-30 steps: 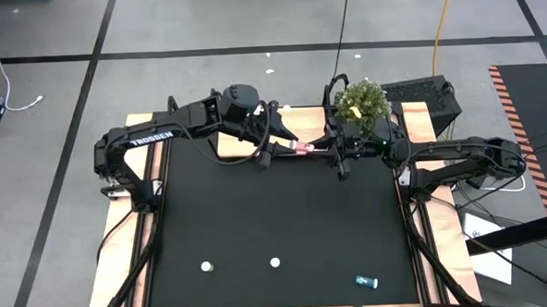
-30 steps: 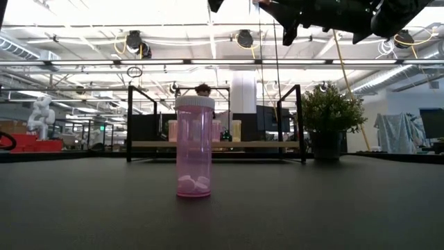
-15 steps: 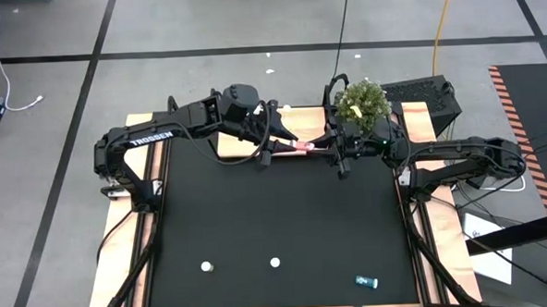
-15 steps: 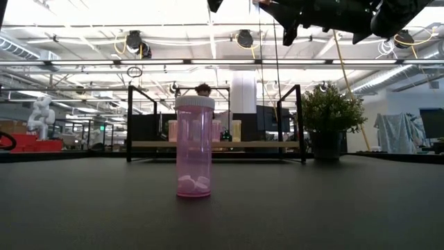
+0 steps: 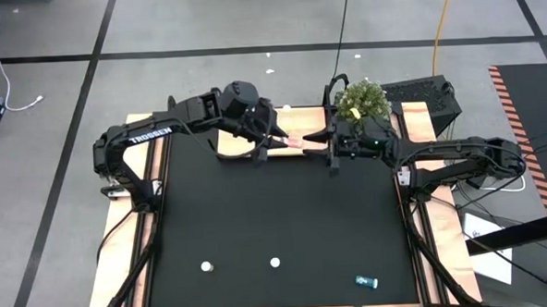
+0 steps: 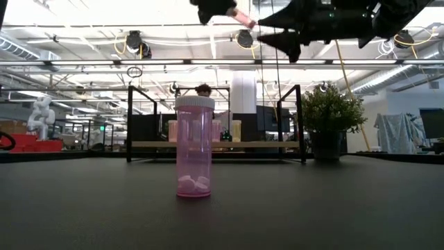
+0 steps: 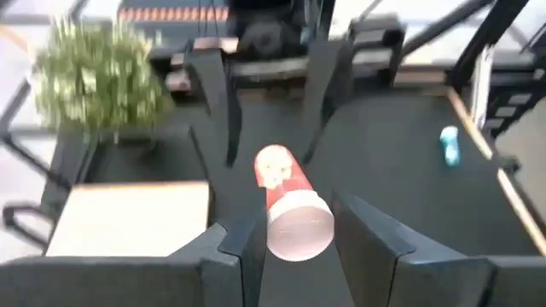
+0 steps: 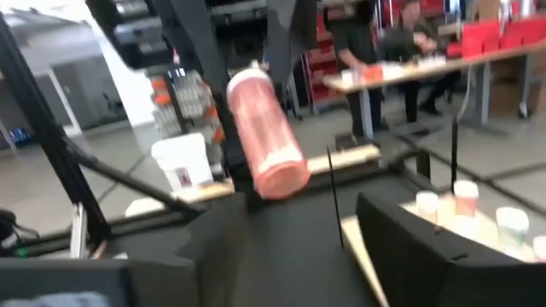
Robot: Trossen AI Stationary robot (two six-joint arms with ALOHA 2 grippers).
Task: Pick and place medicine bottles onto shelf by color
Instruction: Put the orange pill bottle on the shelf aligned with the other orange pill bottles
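The left claw [image 5: 271,142] hangs over the far edge of the black-matted counter [image 5: 276,218], clenched on the white-capped end of a small pink cylindrical medicine bottle [image 5: 292,142]. The bottle lies sideways, its body sticking out from the fingertips toward the right claw [image 5: 330,150]. In the left wrist view the two dark fingers [image 7: 243,247] press on either side of the white cap [image 7: 299,228].

The right claw faces the bottle's free end from just beside it, released, with its fingers spread and apart from the bottle. Below and behind both claws lies the flat light-wood shelf with black metal brackets [image 5: 295,125]; a small potted green plant [image 5: 361,101] stands behind the right claw.

Well away from both claws, at the counter's near side, stand two white-capped bottles [image 5: 205,266] and [image 5: 275,262], and a teal-blue bottle [image 5: 366,281] lies on its side. The low view shows one pink upright bottle [image 6: 193,147].
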